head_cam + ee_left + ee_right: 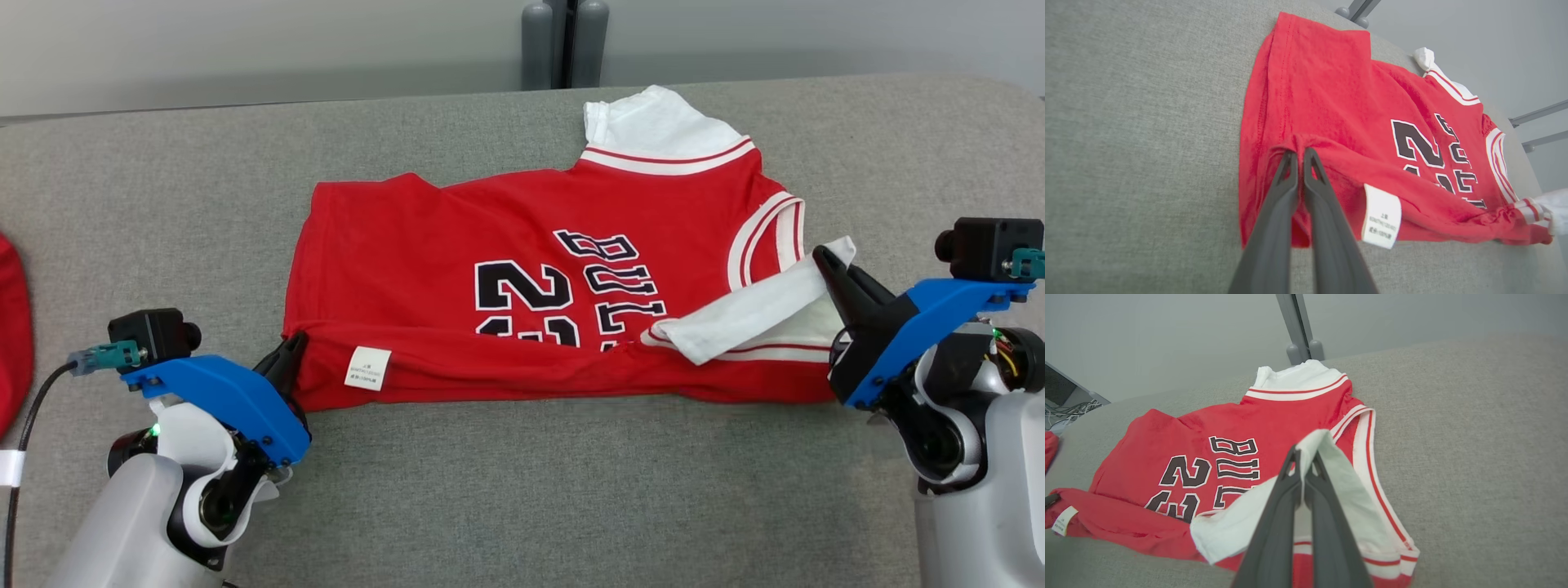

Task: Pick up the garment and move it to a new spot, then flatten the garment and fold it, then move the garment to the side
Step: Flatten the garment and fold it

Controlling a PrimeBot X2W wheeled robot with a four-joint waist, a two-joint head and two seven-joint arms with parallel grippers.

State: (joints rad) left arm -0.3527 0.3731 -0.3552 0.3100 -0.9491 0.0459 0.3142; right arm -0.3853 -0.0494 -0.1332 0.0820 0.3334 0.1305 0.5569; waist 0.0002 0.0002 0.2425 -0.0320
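The garment (522, 245) is a red jersey with white sleeves and black lettering, spread sideways on the grey cloth-covered table (522, 490), its near long edge folded up over the print. My left gripper (292, 347) is shut on the jersey's red hem corner at the left end. In the left wrist view the left gripper (1300, 154) pinches a raised red fold of the garment (1331, 102) beside a white care label (1381, 216). My right gripper (826, 260) is shut on the white sleeve at the right end. In the right wrist view the right gripper (1302, 454) clamps the sleeve (1331, 473), lifted off the jersey.
Another red cloth (12, 335) lies at the table's left edge. A dark post with two grey feet (565, 41) stands behind the table's far edge. A black cable (33, 408) trails from my left wrist camera.
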